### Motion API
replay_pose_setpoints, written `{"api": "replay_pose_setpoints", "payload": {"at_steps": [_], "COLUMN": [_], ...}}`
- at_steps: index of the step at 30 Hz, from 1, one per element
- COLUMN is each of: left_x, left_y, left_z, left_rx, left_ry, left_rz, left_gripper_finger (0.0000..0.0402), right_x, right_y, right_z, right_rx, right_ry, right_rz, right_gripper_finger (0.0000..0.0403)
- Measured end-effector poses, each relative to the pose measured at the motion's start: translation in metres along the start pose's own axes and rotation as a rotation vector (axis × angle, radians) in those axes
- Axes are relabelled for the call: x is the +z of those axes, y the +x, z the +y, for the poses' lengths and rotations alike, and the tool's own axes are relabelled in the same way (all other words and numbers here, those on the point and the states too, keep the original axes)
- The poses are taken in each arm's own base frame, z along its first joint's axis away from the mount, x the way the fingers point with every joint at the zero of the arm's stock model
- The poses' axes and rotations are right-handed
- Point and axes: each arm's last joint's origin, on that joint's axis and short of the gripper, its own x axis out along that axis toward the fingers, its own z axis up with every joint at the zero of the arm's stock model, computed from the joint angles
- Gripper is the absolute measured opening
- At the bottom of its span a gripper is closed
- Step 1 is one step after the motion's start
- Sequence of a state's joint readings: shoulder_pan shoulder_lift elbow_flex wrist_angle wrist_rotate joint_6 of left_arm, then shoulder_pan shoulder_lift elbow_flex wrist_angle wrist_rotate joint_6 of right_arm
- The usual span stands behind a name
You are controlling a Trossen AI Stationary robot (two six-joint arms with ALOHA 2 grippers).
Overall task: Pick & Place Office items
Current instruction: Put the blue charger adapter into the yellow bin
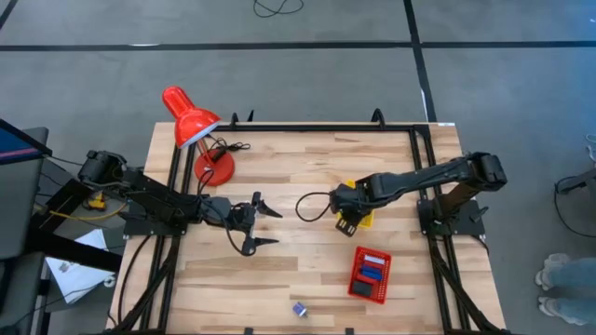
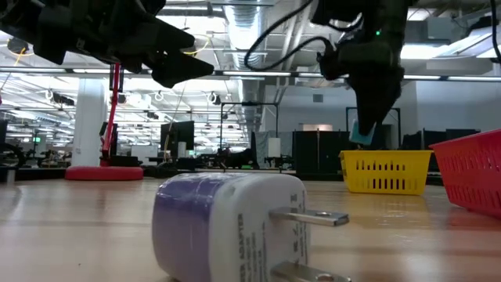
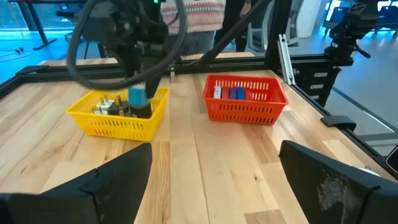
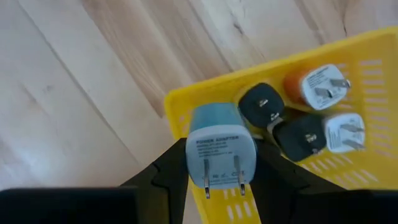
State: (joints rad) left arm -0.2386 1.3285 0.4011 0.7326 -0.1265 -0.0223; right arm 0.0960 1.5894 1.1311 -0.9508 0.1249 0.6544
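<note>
table [image 1: 307,251]: light wood planks, everything sits on this. Red desk lamp [image 1: 193,124] parked at the back on the left arm's side, not part of the job.
red basket [image 1: 370,275]: on the right arm's side near the front edge, already has a few blue, white and black items [image 3: 236,93] in it. Looks like one sorting bin.
yellow basket [image 4: 348,56]: just beside the right gripper, mid-table. Holds several wall chargers already: one orange-and-white, two black, one white.
right gripper [image 4: 219,163]: clamped on a light-blue charger [image 4: 220,147], prongs pointing toward the wrist cam, hanging over the near rim of the yellow basket.
left gripper [image 1: 253,223]: fingers spread wide apart, nothing in them, hovering over bare wood left of centre.
step: I'd say mid-place. The blue charger is carried to the yellow basket but not let go yet.
next move: probably needs to shift a bit further in over the basket so it clears the rim, then open up. Drop from here and it could catch the wall and tip out.
leftover: one purple-and-white charger [image 2: 227,223] lying alone near the front edge, likely the left arm's next pick.
writing: the blue charger's face has a printed label, top line seems to read "POWER ADAPTER"; the small print below is too tiny for me.
</note>
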Motion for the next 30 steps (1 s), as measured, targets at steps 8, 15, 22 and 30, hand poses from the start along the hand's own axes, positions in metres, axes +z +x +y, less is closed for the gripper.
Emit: {"api": "replay_pose_setpoints", "payload": {"at_steps": [8,15,22,30], "left_x": [0.000,0.000,0.000,0.000], "left_y": [0.000,0.000,0.000,0.000], "left_z": [0.000,0.000,0.000,0.000], "left_rx": [0.000,0.001,0.001,0.001], "left_ry": [0.000,0.000,0.000,0.000], "left_rz": [0.000,0.000,0.000,0.000], "left_gripper_finger": [0.0345,0.0348,0.0347,0.0347], "right_x": [-0.002,-0.003,-0.011,-0.011], "right_y": [0.016,0.027,0.038,0.038], "right_z": [-0.008,-0.011,-0.014,-0.012], "right_rx": [0.015,0.040,0.030,0.016], "right_ry": [0.026,0.041,0.038,-0.007], "right_rz": [0.011,0.024,0.044,0.014], "right_gripper_finger": [0.0132,0.0132,0.0132,0.0162]}}
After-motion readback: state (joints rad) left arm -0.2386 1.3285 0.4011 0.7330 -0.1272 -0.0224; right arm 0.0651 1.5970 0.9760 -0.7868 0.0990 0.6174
